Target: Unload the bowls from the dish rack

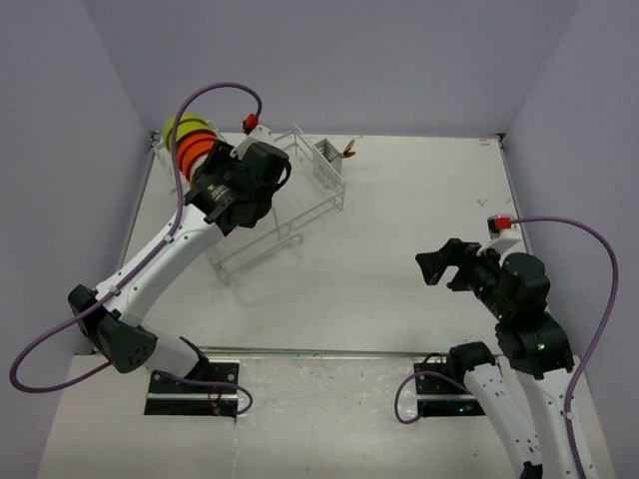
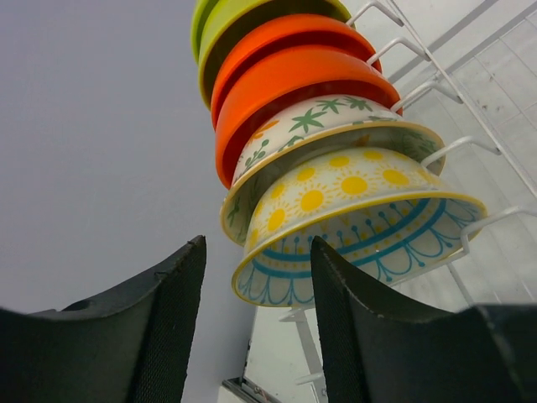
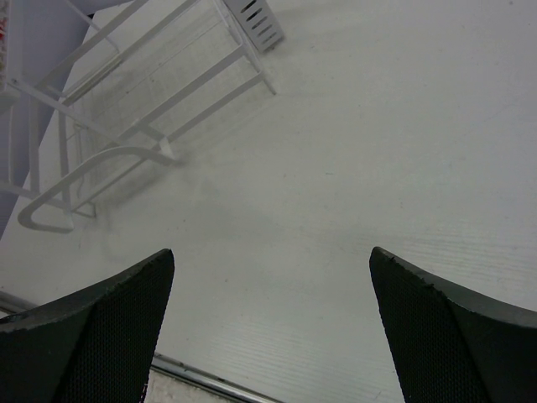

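The bowls stand on edge in a row in the white dish rack [image 1: 290, 215] at the back left. In the left wrist view they run from lime-green [image 2: 243, 21] through two orange ones [image 2: 294, 42] [image 2: 302, 92] and a cream leaf-patterned one [image 2: 336, 122] to a sun-patterned bowl [image 2: 361, 222] nearest me. My left gripper [image 2: 258, 248] is open, part way narrowed, and straddles that nearest bowl's rim. The right finger [image 2: 352, 327] is over the bowl's open inside, clear of the rim. A gap remains at the left finger [image 2: 168, 327]. My right gripper [image 3: 273, 256] hangs wide open over bare table, holding nothing.
In the top view the green and orange bowls [image 1: 192, 140] show behind the left gripper [image 1: 215, 172]. A grey cutlery basket [image 1: 327, 160] hangs on the rack's right end, with a small orange item [image 1: 348, 152] beyond it. The right gripper [image 1: 439, 267] is right of the rack. Walls enclose the table.
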`<state>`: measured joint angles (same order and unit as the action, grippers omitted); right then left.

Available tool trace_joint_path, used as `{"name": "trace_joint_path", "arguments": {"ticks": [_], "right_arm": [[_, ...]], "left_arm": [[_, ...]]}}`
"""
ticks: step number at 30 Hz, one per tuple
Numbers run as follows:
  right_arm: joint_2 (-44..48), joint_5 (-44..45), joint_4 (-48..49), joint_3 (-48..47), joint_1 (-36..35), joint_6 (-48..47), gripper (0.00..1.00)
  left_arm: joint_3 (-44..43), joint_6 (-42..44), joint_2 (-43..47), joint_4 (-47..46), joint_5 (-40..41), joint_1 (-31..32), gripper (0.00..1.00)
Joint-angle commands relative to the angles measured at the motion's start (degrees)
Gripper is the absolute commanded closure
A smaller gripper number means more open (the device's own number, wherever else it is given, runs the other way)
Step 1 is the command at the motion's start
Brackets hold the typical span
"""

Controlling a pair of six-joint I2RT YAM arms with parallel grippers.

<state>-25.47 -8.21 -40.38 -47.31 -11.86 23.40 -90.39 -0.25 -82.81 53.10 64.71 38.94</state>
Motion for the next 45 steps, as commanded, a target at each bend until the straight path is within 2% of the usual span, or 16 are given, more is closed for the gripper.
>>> {"name": "trace_joint_path", "arguments": {"ticks": [1,3,7,13,16,19,21,22,30,39,45], "right_arm": [[-0.36,-1.99,2.85,0.38,0.26,-0.11,0.01],[-0.37,-2.08,3.03,0.46,0.26,-0.11,0.01],[-0.28,-2.08,2.94,0.46,0.26,-0.19,0.01],[-0.01,-1.99,2.85,0.46,0.26,-0.20,0.01],[0.16,-2.08,3.03,0.64,0.26,-0.19,0.01],[0.34,-2.08,3.12,0.73,0.26,-0.19,0.01],[0.60,-1.99,3.12,0.73,0.26,-0.11,0.01],[0.60,-1.99,3.20,0.64,0.26,-0.11,0.01],[0.78,-2.25,3.73,0.64,0.26,0.68,0.01],[0.78,-2.95,5.14,0.73,0.26,1.82,0.01],[0.52,-3.22,5.66,0.55,0.26,2.18,0.01]], "left_arm": [[0.30,2.89,1.60,-5.11,-0.81,-0.44,0.46],[1.17,3.67,1.59,-6.51,-0.72,-0.70,0.51],[1.88,4.47,1.94,-8.28,-0.99,-1.41,0.55],[3.81,5.44,1.95,-10.12,-2.12,-1.94,0.73],[4.17,5.61,2.03,-10.47,-3.09,-1.85,0.76],[4.17,5.96,2.47,-11.00,-3.71,-1.94,0.88],[4.17,6.49,2.65,-11.26,-3.54,-1.85,0.90],[3.99,6.49,2.74,-11.27,-3.45,-1.94,1.00],[3.03,6.14,4.23,-11.53,-1.78,-1.85,1.00],[5.04,5.17,10.37,-15.57,-8.36,-1.67,1.00],[5.49,4.30,11.00,-15.66,-10.56,-1.67,1.00]]}}
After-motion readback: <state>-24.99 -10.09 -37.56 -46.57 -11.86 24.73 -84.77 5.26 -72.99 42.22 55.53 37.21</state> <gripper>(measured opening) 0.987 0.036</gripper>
